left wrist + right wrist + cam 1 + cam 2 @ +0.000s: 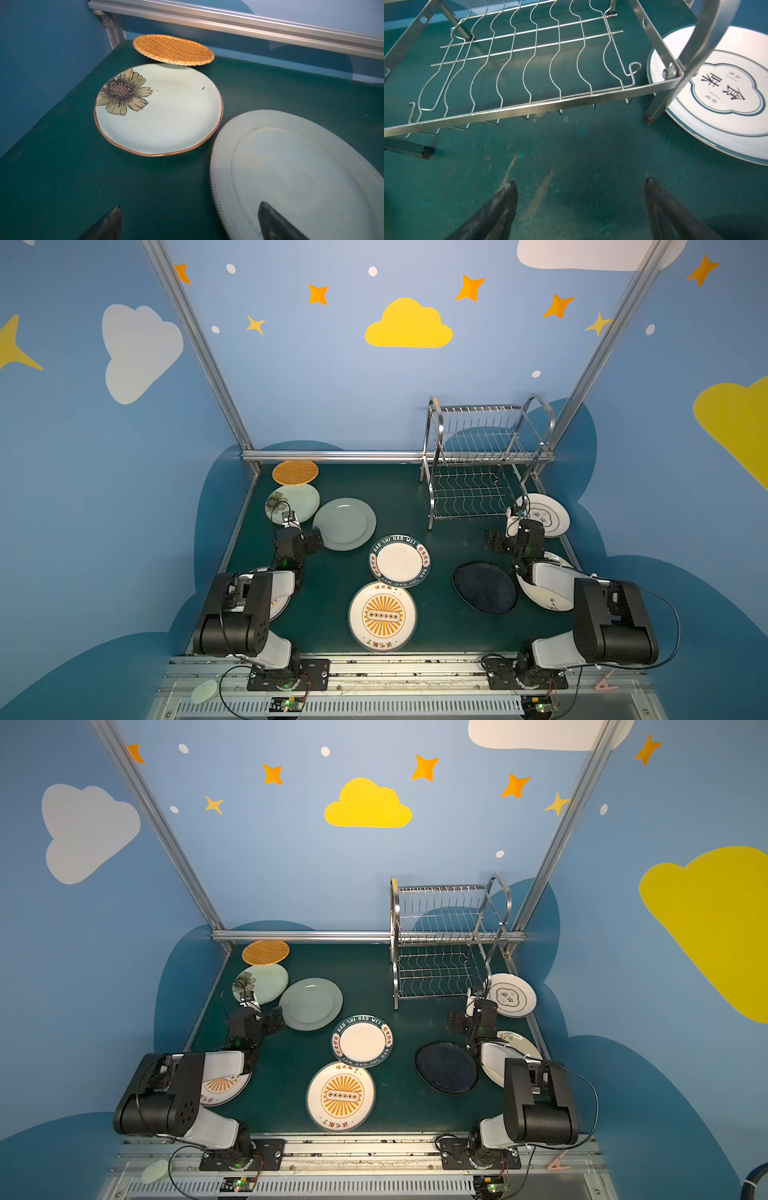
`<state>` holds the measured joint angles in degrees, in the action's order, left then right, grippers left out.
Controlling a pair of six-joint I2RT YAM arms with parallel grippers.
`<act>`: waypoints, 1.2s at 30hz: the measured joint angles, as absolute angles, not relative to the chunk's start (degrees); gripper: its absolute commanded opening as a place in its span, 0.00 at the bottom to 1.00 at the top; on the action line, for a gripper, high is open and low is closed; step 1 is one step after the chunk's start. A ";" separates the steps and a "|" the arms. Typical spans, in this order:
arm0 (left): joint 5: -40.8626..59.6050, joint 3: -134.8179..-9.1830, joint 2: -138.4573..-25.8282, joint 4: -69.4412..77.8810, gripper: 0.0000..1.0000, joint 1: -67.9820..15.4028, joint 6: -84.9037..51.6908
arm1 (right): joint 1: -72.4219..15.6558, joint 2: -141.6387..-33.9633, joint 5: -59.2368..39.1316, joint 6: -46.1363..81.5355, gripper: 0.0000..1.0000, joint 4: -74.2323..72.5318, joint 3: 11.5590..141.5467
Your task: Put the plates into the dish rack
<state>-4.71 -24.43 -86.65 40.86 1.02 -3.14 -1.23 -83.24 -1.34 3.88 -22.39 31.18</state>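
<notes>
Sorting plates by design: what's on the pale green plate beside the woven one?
The pale green plate bears one dark-centred olive flower; clearest in the left wrist view.

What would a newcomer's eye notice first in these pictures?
The shiny two-tier steel wire dish rack at the far right of the dark green table holds no plate yet. Among the scattered round plates, the white plate with an orange sunburst at the front middle and the orange woven plate in the far left corner stand out.

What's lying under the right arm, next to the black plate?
A white plate with a small sprig near its rim. The right arm covers most of it, so the rest of its pattern is hidden.
</notes>
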 measured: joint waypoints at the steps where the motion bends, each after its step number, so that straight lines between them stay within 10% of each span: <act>1: -4.60 -24.43 -86.67 40.86 1.00 1.02 -3.11 | -1.21 -83.24 -1.34 3.88 0.92 -22.41 31.18; 36: -2.63 -24.40 -86.67 40.95 1.00 2.07 -3.22 | -0.58 -83.24 -2.46 3.90 0.92 -22.41 31.18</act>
<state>-2.63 -24.40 -86.67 40.95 2.07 -3.22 -0.58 -83.24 -2.46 3.90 -22.41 31.18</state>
